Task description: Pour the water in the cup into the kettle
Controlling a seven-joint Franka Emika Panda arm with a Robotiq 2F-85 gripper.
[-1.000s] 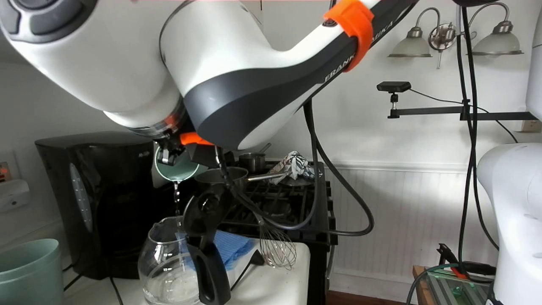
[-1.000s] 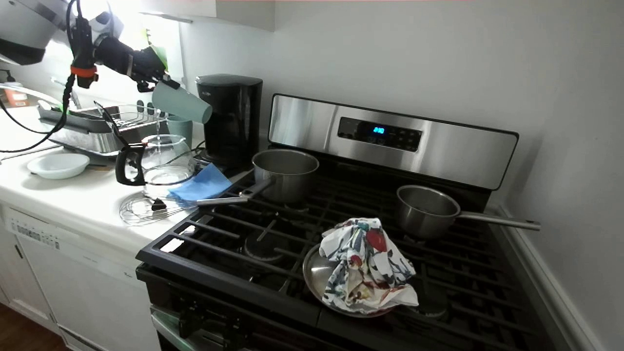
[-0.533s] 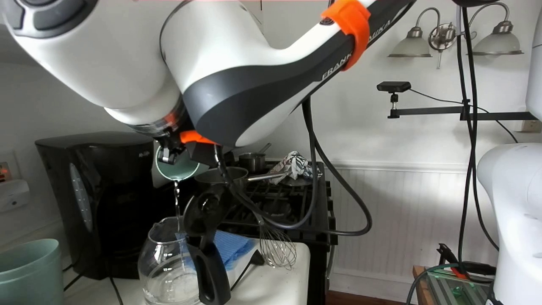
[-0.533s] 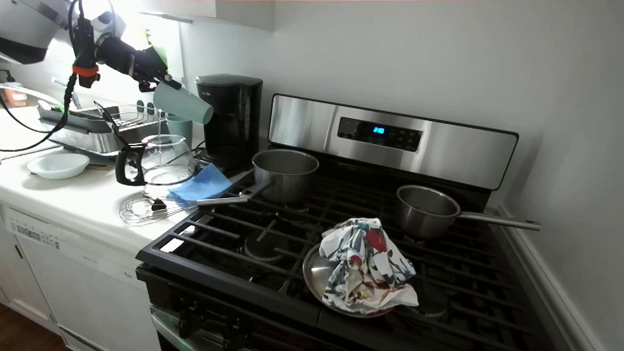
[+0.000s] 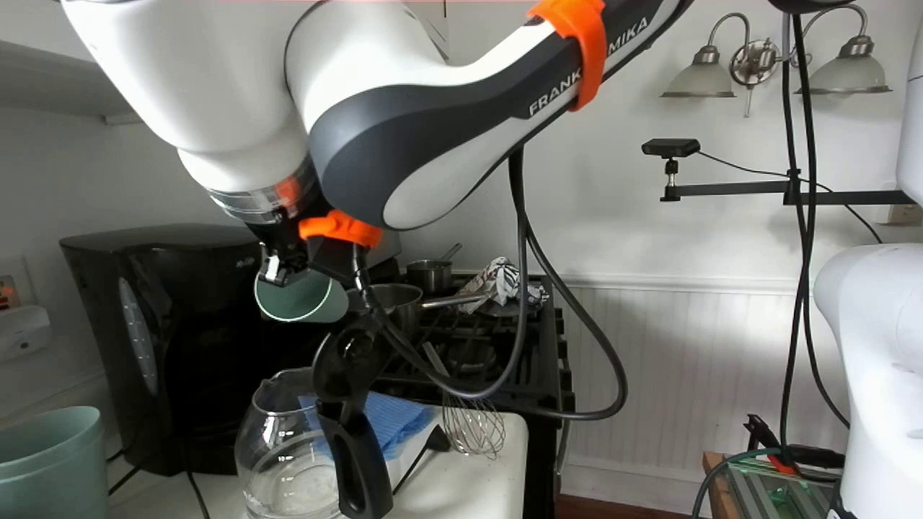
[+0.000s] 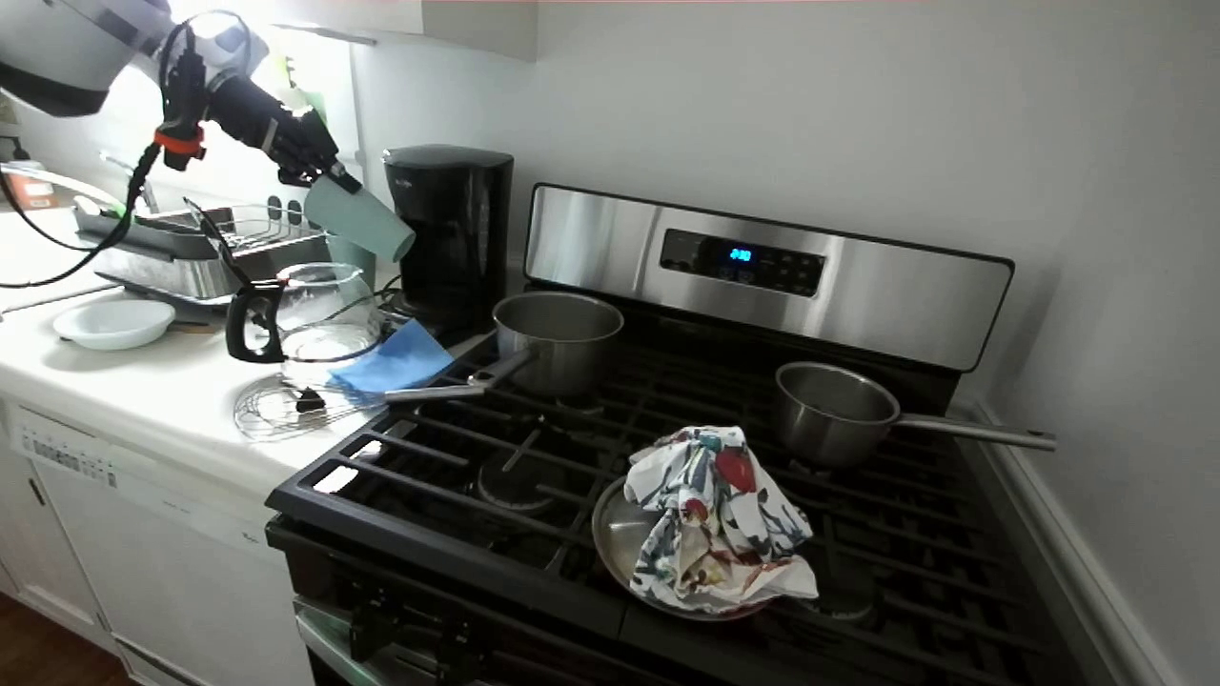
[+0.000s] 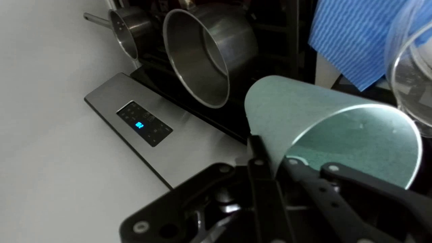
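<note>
The pale teal cup [image 5: 306, 299] is held tilted on its side above the glass carafe [image 5: 270, 450], its rim turned toward the carafe side. It also shows in an exterior view [image 6: 360, 221] and in the wrist view [image 7: 287, 101]. My gripper [image 7: 275, 162] is shut on the cup's wall near the rim, one finger outside and one inside. The cup's visible inside shows no clear water. The carafe [image 6: 329, 310] stands on the counter with a black handle and raised black lid; some water seems to lie in it. No separate dark black kettle is in view.
A black coffee maker [image 5: 180, 288] stands behind the carafe. A larger teal container [image 5: 54, 461] is at the left. A blue cloth [image 6: 398, 357] and whisk [image 6: 305, 405] lie by the carafe. Pots [image 6: 558, 348] stand on the stove. A white bowl [image 6: 114, 324] is near the dish rack [image 6: 200, 272].
Water streamed from the cup into the carafe in both earlier moments; now no stream shows. The gripper has turned and tipped the cup partly back, its base lower. The carafe has not moved.
</note>
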